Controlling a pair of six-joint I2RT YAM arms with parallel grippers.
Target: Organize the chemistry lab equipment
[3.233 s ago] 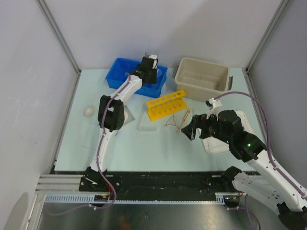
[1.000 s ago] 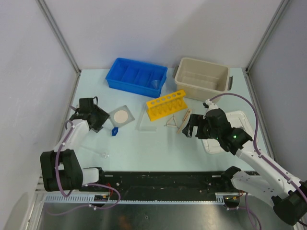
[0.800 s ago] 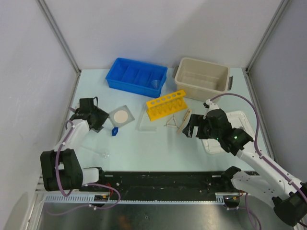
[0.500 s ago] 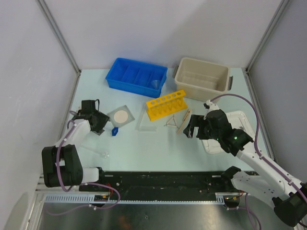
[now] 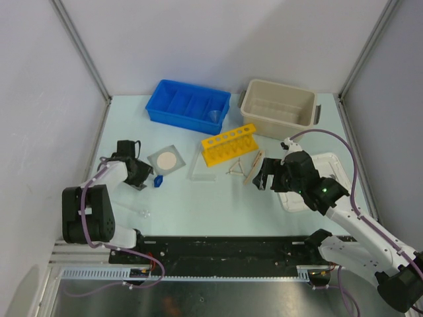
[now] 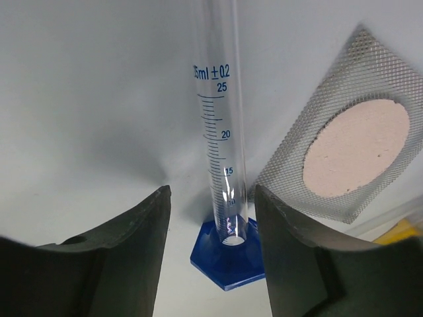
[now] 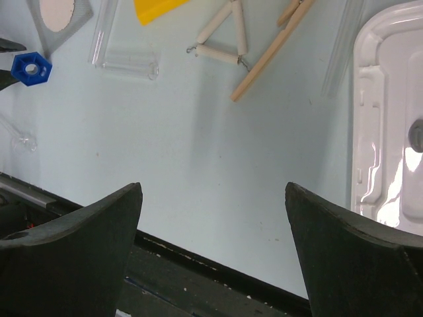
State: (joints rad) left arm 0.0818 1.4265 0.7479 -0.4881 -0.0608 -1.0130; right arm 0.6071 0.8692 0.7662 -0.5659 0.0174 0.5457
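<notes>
A clear graduated cylinder [image 6: 221, 132] lies on its side, with a blue hexagonal base [image 6: 228, 254] [image 5: 158, 180]. My left gripper [image 6: 211, 218] [image 5: 140, 175] is open, one jaw on each side of the base and neither touching it. The square gauze [image 6: 344, 148] [image 5: 167, 160] lies just right of the cylinder. The yellow holed rack [image 5: 228, 145], wire triangle [image 7: 221, 36] [image 5: 236, 170] and wooden clamp stick [image 7: 271, 49] [image 5: 254, 166] lie mid-table. My right gripper [image 7: 213, 188] [image 5: 260, 173] hovers open by the clamp stick, holding nothing.
The blue divided bin [image 5: 188, 105] and the beige tub [image 5: 277, 109] stand at the back. A white lid [image 5: 317, 181] [image 7: 390, 112] lies under the right arm. A clear flat piece [image 5: 201, 168] sits by the rack. A thin glass item [image 5: 142, 212] lies near the front edge.
My left gripper has slid right and nearer, up to the blue-based cylinder, and its jaws have narrowed somewhat. The right arm has barely moved.
</notes>
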